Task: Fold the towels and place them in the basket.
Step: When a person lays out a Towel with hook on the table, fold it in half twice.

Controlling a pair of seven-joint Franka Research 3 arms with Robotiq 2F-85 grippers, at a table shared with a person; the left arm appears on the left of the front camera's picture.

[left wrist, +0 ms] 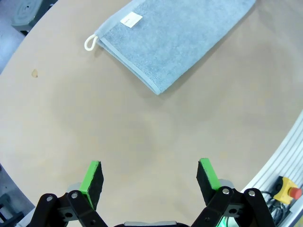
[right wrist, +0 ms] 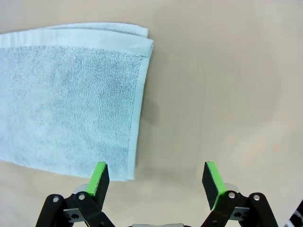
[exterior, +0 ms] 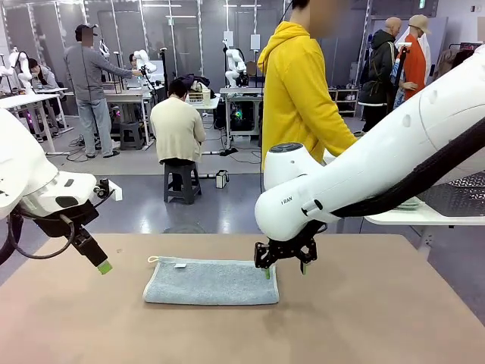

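Observation:
A light blue towel [exterior: 211, 282] lies folded into a long strip in the middle of the brown table [exterior: 379, 318], its white loop [left wrist: 90, 43] at the left end. My right gripper [exterior: 285, 270] hangs open just over the towel's right end; in the right wrist view the towel [right wrist: 71, 99] reaches under one green finger [right wrist: 99, 177] of the right gripper [right wrist: 156, 182]. My left gripper [exterior: 102, 265] is raised at the table's left side, open and holding nothing. From the left wrist the towel [left wrist: 175, 38] lies well ahead of the left gripper [left wrist: 151, 179]. The basket is out of view.
A person in a yellow hoodie [exterior: 299, 91] stands at the table's far edge. A white side table [exterior: 424, 216] with a dark mesh item stands at the right. A yellow box with a red button [left wrist: 289, 189] sits by the table's metal edge rail.

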